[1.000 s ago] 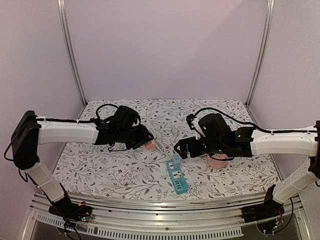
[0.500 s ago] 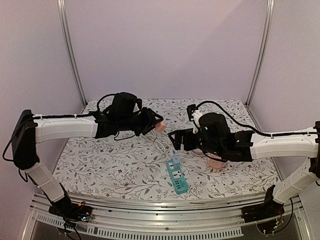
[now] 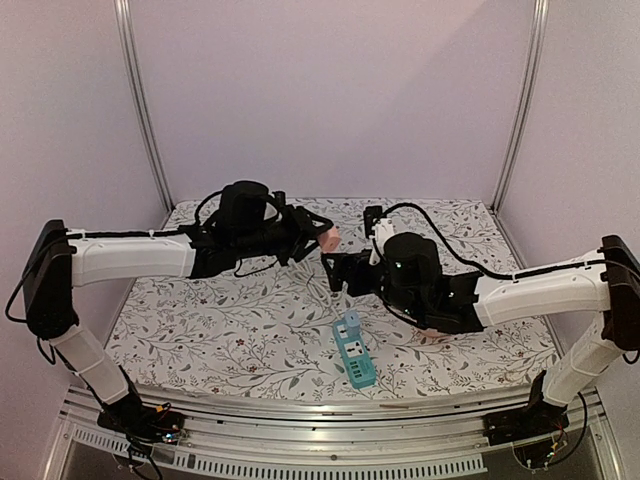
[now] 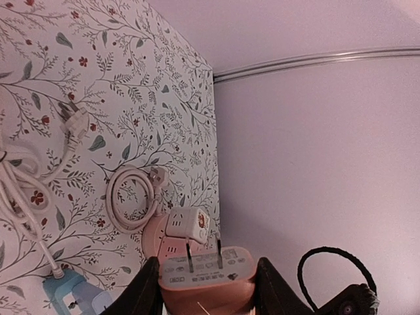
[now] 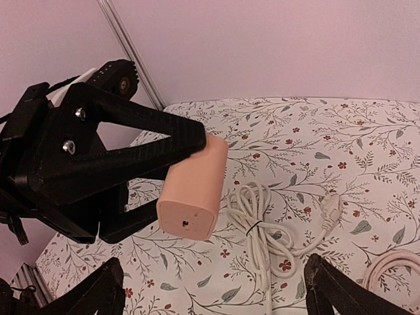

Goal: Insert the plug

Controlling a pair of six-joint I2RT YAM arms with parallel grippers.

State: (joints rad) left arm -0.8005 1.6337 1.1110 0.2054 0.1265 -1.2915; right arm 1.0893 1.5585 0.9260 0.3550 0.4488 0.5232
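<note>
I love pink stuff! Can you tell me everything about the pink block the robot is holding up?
The peach-pink rounded plastic plug block looks smooth. One end carries two thin metal prongs and a pale label with tiny print; the other end is flat with one small dark mark. The left pincer clamps its sides between black fingers, holding it in the air above the flowery tablecloth. Nothing else touches it.

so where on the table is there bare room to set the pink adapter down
Widest free patch: the near-left table, between the left arm and the teal power strip. A smaller one sits in the near-right corner, past the round pink socket. The middle is crowded: white cable bundle, coiled cord.
</note>
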